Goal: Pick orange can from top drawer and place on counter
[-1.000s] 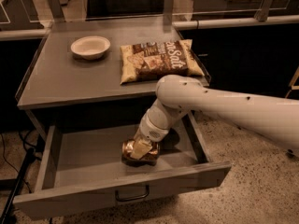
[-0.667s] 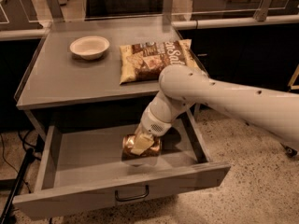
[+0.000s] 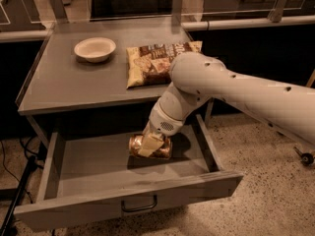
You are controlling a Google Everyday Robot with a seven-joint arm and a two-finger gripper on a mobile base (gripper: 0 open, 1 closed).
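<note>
Metal everywhere: the grey counter spreads wide in front of me, and the robot's pale arm stretches in from the right and bends down past the counter's front edge. Below it the drawer stands pulled well out, its dark handle facing me. Up top lie a snack bag and, apart to its left, a white bowl.

Smallest of all, the can hangs on its side just above the drawer floor, right of centre and toward the back. The gripper is down on top of it, across its middle. It has closed on the can.

I'd guess that can is light and thin-walled, shiny and a bit slick. It looks dented, so a hard squeeze could crumple it further. Across the round body at mid-length seems the place to take it, firmly but gently, since it would roll otherwise.
</note>
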